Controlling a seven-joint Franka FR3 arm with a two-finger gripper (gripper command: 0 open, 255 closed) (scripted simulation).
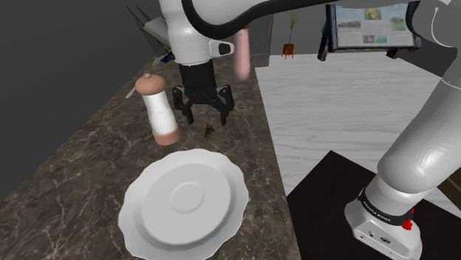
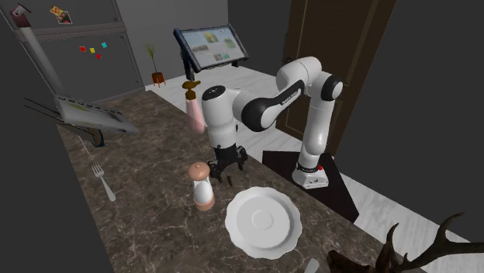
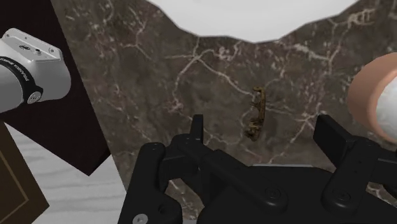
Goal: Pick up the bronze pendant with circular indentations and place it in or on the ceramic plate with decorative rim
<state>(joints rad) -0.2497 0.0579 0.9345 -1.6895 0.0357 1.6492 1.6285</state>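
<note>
A white scalloped plate (image 1: 140, 221) sits on a dark marble counter (image 1: 74, 192). The small bronze pendant (image 3: 257, 114) lies on the counter near the plate's rim. The black gripper (image 1: 207, 114) hangs just above the pendant, pointing down, its fingers spread apart.

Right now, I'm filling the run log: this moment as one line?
stage: pre-grasp | pincer: open, over pendant, not touching | pendant: on dark veined counter | plate: empty
</note>
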